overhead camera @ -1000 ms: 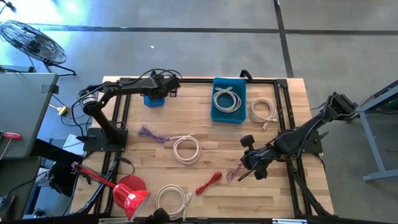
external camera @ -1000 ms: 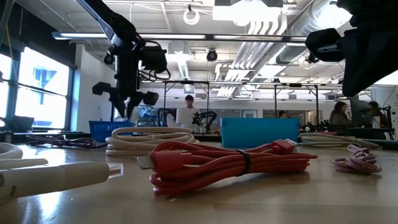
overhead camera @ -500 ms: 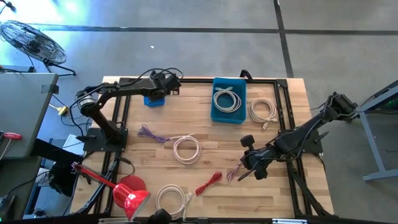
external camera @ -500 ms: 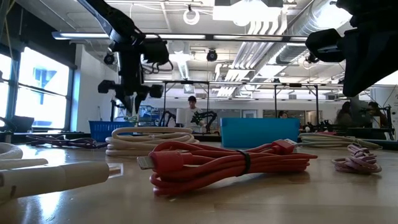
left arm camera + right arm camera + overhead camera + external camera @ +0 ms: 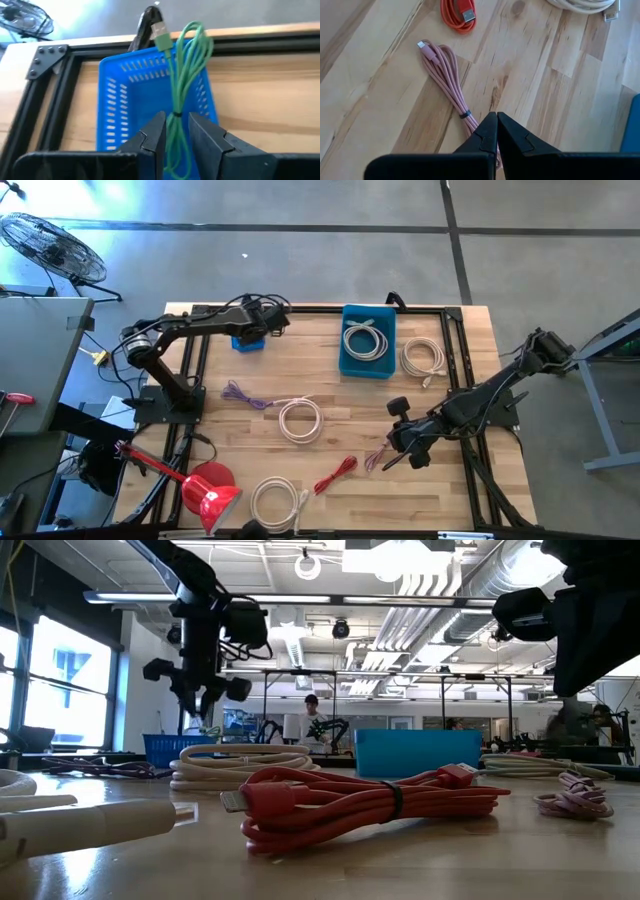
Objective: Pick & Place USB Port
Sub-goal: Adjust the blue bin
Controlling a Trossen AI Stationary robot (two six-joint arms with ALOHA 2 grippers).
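Seen from above, the left gripper (image 5: 268, 323) hangs over the small blue basket (image 5: 247, 341) at the table's far left edge, while the right gripper (image 5: 384, 463) sits beside a pink cable (image 5: 377, 455) near the front. At table height, the left gripper (image 5: 203, 700) hovers above the basket (image 5: 175, 748). The left wrist camera shows its fingers (image 5: 152, 136) part open above a bundled green USB cable (image 5: 181, 90) in the basket (image 5: 117, 107). The right wrist camera shows that gripper (image 5: 497, 131) pressed closed, empty, just above the pink cable (image 5: 449, 76).
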